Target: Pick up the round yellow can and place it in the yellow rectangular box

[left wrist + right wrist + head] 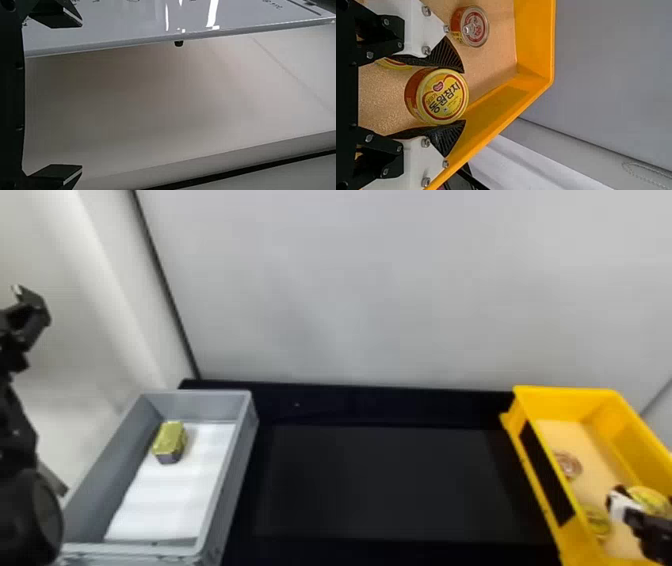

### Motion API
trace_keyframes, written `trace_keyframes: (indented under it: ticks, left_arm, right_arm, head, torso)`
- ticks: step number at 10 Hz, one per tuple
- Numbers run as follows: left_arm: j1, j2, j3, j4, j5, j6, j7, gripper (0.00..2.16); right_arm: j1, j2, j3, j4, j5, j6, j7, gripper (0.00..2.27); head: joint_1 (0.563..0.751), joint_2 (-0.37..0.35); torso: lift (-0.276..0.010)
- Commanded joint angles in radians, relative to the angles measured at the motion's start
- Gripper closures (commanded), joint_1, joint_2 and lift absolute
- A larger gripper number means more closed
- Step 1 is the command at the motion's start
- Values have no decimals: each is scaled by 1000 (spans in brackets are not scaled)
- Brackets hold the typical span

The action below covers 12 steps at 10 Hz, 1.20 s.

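The right gripper [625, 510] is inside the near part of the yellow rectangular box [542, 470], beside a round yellow can [650, 499]. In the right wrist view, the right gripper [464, 96] has its two ribbed black fingers against opposite sides of the round yellow can [443, 97], and is opening. The can's printed yellow lid shows between them, close to a wall of the yellow box [534, 43]. At the far left, the left gripper [30, 312] is parked up in the air; the left gripper [81, 95] stands open and holds nothing.
Inside the yellow box lie a reddish can [568, 465] and another yellow can [597, 521]. A grey box [240, 455] on the left contains a gold rectangular tin [170, 440]. Between the boxes is the black table [390, 485], with a pale wall behind.
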Motion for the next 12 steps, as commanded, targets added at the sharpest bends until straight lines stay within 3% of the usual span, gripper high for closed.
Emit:
trace_keyframes:
  ticks: [1, 5, 12]
  left_arm:
    - [1, -3, 1, -1, 0, 0, 0, 9]
    - [1, -3, 3, -1, 0, 1, 0, 9]
    - [1, -3, 4, -1, 0, 1, -1, 9]
  right_arm:
    - [4, -3, 2, -1, 2, -13, 8, 498]
    - [1, -3, -1, -5, 6, -24, 9, 202]
    - [-8, -7, -46, -47, 22, -100, 45, 199]
  head:
    - [694, 14]
    - [694, 14]
    - [694, 14]
  torso:
    - [-61]
    - [-61]
    - [-61]
